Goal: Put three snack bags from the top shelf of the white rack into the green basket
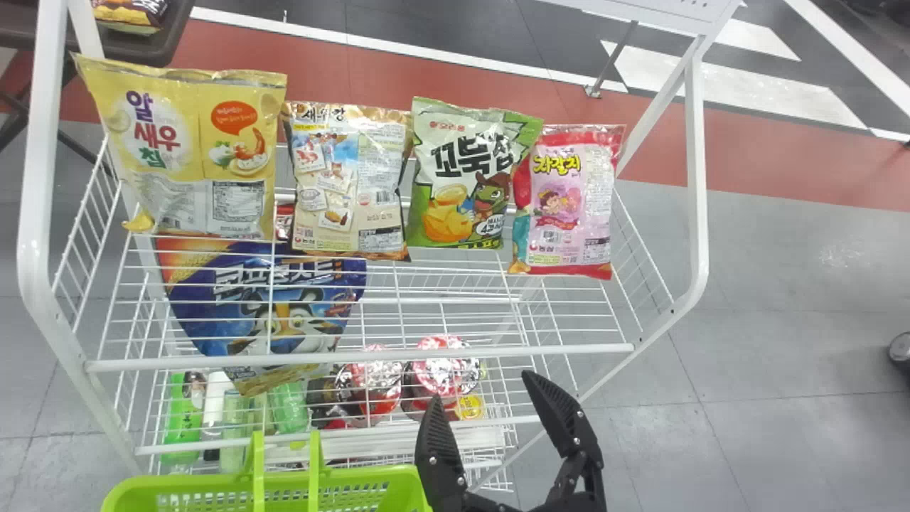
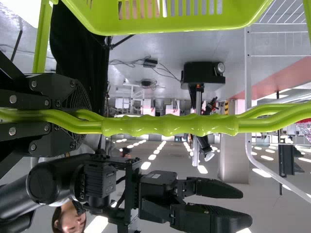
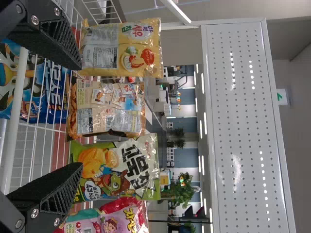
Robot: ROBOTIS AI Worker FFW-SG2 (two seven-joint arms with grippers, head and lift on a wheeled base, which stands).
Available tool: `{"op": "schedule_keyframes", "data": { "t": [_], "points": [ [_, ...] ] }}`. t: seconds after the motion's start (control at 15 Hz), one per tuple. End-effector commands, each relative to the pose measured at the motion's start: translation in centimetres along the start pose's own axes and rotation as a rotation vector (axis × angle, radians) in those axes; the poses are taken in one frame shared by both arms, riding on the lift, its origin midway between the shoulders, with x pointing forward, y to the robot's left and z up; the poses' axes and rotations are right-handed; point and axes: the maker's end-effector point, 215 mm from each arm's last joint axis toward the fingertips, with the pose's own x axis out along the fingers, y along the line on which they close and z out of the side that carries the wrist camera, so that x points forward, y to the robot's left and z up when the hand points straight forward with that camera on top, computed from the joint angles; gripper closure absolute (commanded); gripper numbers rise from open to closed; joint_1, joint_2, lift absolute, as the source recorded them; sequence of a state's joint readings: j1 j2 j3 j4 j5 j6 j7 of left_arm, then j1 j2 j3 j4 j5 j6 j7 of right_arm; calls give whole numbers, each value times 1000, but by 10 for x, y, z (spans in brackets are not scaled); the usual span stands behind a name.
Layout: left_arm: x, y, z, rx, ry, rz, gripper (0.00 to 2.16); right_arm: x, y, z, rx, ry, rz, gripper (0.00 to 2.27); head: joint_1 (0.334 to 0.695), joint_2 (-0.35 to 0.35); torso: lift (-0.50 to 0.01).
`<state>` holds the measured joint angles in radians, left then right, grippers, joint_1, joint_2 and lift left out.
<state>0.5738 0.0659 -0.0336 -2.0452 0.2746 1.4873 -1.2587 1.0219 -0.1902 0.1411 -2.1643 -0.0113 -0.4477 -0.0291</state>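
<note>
Four snack bags (image 1: 466, 185) standing in a row on the top shelf (image 1: 569, 349) of a white rack (image 1: 695, 142), the right gripper (image 1: 481, 387) before it, fingers open, the left gripper (image 2: 87, 122) closed around the green basket's (image 1: 384, 475) handle (image 2: 170, 125).

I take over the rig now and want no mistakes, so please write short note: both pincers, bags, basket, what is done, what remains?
Left pincer: closed on the green basket's handle.
Right pincer: open, empty, before the white rack.
Top shelf: yellow bag, beige bag, green bag, pink bag.
Done: basket held; no bag seen in its visible part.
To do: apparently all three bags.
</note>
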Motion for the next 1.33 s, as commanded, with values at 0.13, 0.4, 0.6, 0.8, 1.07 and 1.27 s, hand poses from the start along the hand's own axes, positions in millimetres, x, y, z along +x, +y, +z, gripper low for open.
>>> {"op": "schedule_keyframes", "data": {
  "t": [0.13,0.4,0.6,0.8,1.07,1.27],
  "points": [
    [0,-1,0,-2,-1,-5,2148,0,0,-1,1,2,0,113,695,-350,0],
    [1,0,-1,-2,-2,-5,2148,0,-1,-2,2,3,-2,113,695,-350,0],
    [1,-1,-1,-2,0,-6,2152,0,-2,-3,4,2,-4,113,695,-350,0],
    [2,-2,-2,-2,2,-9,2148,1,-4,-4,6,-4,-7,113,695,-350,0],
    [7,-1,-8,1,23,0,2148,34,-9,-14,-2,21,-8,113,695,-350,0],
    [7,-2,-9,2,24,1,2148,93,-11,-22,-22,66,2,113,695,-350,0]
  ]
}}
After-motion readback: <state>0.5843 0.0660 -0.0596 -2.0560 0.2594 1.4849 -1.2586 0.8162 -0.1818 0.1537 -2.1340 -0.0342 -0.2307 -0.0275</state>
